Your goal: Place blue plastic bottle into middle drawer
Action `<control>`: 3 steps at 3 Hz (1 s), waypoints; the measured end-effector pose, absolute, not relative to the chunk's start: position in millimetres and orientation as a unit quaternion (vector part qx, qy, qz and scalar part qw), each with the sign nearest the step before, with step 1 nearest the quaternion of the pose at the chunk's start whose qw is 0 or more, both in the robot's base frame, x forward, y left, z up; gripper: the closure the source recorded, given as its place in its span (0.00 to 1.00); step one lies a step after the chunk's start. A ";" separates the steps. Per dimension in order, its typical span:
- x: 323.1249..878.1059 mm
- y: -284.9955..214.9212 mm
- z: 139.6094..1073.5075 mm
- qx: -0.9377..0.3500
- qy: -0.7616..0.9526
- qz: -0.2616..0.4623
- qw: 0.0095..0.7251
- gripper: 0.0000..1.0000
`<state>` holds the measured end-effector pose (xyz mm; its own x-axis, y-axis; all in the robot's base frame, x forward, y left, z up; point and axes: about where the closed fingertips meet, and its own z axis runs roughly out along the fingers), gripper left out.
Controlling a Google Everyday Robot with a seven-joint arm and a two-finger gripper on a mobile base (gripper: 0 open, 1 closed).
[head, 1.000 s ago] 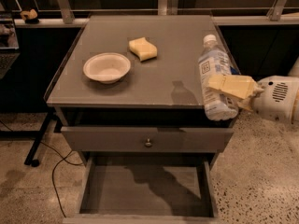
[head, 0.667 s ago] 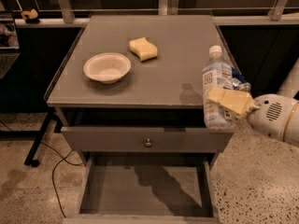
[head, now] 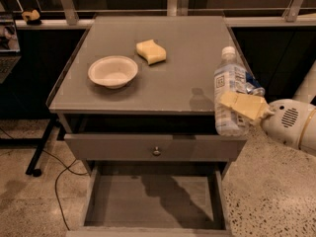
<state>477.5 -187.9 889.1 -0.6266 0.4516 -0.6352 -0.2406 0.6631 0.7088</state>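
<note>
The blue plastic bottle [head: 230, 92], clear with a white cap and pale label, is held almost upright in the air at the cabinet's front right corner. My gripper [head: 241, 105] is shut on its lower half, with a tan finger [head: 244, 105] across the front and the white arm reaching in from the right. Below, the middle drawer [head: 108, 204] stands pulled out, its flat grey floor bare and partly in shadow. The bottle hangs above and to the right of the drawer's right wall.
On the grey cabinet top [head: 192, 73] sit a white bowl [head: 112, 71] and a yellow sponge [head: 150, 52]. A closed drawer front with a small knob [head: 156, 151] lies above the open drawer. A cable [head: 57, 181] runs over the speckled floor at left.
The bottle and gripper have come down and slightly toward the front, and the bottle has turned from tilted to almost upright. The drawer, bowl and sponge have not moved.
</note>
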 end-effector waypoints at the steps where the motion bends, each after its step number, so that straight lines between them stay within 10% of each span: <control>1: 469.0 -189.6 879.9 0.087 0.801 0.395 0.442 1.00; 3: 429.1 -206.0 801.8 0.152 0.792 0.384 0.450 1.00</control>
<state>429.1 -206.0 801.8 -0.5490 0.5861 -0.5959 -0.1049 0.6590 0.7448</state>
